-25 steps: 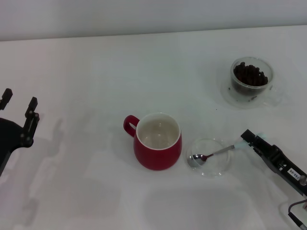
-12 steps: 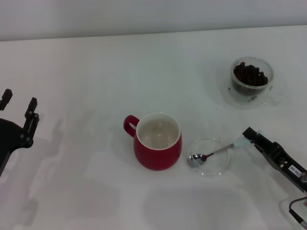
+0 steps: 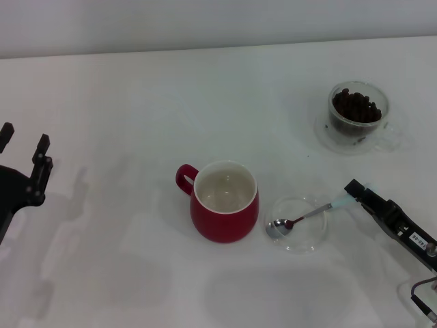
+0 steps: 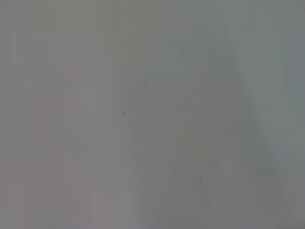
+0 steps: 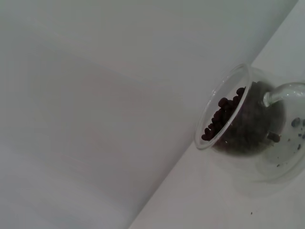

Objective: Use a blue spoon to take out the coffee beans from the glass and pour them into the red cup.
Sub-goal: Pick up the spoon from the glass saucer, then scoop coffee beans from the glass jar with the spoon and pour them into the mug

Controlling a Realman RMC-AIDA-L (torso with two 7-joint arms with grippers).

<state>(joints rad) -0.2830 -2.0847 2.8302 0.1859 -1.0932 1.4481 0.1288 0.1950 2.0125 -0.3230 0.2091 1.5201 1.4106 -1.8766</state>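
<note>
1. Right gripper (image 3: 352,193) sits low at the table's right side, and we see its dark fingers pinched on the pale tip of the blue spoon (image 3: 305,218).
2. We note the spoon lies nearly flat, its stem running from the gripper toward the red cup (image 3: 224,201), its metal bowl resting inside a shallow clear dish (image 3: 298,224).
3. We cannot tell whether the spoon's bowl carries anything; only a dark reddish reflection shows on it.
4. Dish stands just beside the red cup, on the cup's right, and we cannot tell if the two touch.
5. Red cup stands upright near the middle of the white table (image 3: 136,102), its loop handle pointing to the robot's left; its white inside looks bare to us.
6. Glass (image 3: 358,109) stands upright at the far right of the table, well apart from the gripper and the cup, on a flat clear saucer (image 3: 392,140).
7. Coffee beans (image 3: 356,106) fill the glass in a dark heap; in the right wrist view we see them (image 5: 223,115) close under the rim of the glass (image 5: 248,114), with a few dark specks on the saucer (image 5: 290,157).
8. Left gripper (image 3: 22,147) hovers at the table's left edge, fingers spread apart and holding nothing, well apart from everything else.
9. Left wrist view gives us only a plain grey surface.
</note>
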